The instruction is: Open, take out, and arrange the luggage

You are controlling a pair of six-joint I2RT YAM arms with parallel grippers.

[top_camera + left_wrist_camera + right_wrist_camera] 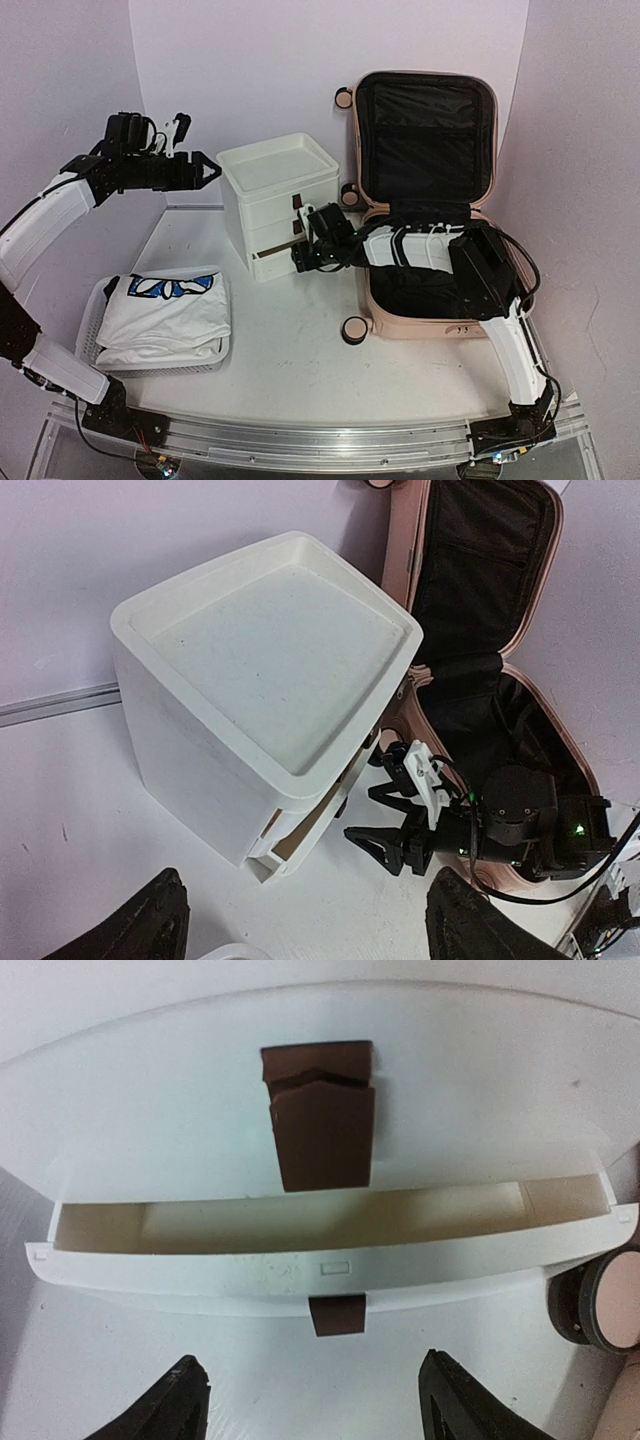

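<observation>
The luggage (420, 325) sits at the far right of the table (290, 370). It is open. The base shell lies flat, and the lid (425, 125) stands upright behind it against the back wall, showing black lining. One caster wheel (353, 331) is at the near left corner of the base.

A white drawer unit (275, 175) stands just left of the luggage, toward the far centre of the table. Its lower drawer (320, 1270) is pulled out a short way, leaving a narrow gap into a pale interior. No contents can be made out in the gap. A brown tab (336, 1315) hangs at the middle of the drawer front.

The right arm reaches leftward across the luggage base. The right gripper (300, 252) is level with the lower drawer front and faces it squarely. Its jaws stand apart, one on each side of the brown tab and short of it. They grip nothing.

The left gripper (205, 170) hangs high at the far left, above the table and well apart from the drawer unit. Its jaws are spread wide and hold nothing.

A white mesh basket (95, 310) rests at the near left. A folded white garment (165, 315) with a blue print lies in it.
</observation>
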